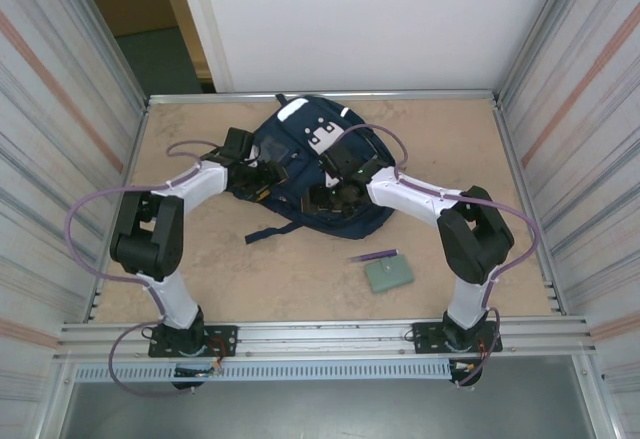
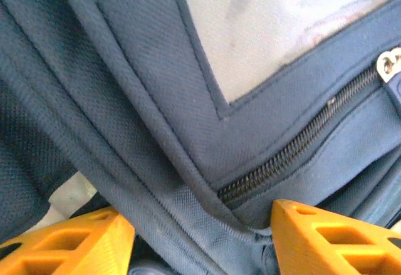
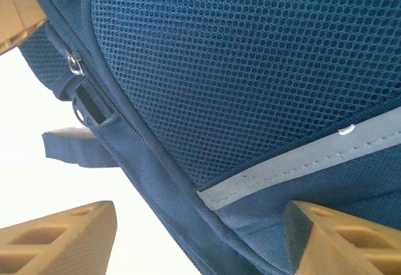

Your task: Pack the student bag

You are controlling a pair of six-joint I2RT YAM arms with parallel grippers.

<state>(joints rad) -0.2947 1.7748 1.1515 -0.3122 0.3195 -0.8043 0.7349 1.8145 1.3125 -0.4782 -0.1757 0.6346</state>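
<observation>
The student bag [image 1: 300, 154], navy with white patches, lies on the table at the back centre. My left gripper [image 1: 262, 177] is at its left side and my right gripper [image 1: 335, 194] is at its front middle. In the left wrist view the left gripper [image 2: 200, 215] stands open astride a fold of bag fabric [image 2: 125, 68] below a zipper [image 2: 294, 150]. The right finger touches the cloth. In the right wrist view the right gripper [image 3: 200, 218] is open around the bag's edge, below the mesh panel [image 3: 250, 68] and a pale grey stripe [image 3: 301, 162].
A small green pad [image 1: 388, 275] and a purple pen [image 1: 373, 256] lie on the table near the right arm. A loose strap [image 1: 268, 232] trails from the bag's front. Striped curtains close in both sides, and a rail [image 1: 320, 334] runs along the near edge.
</observation>
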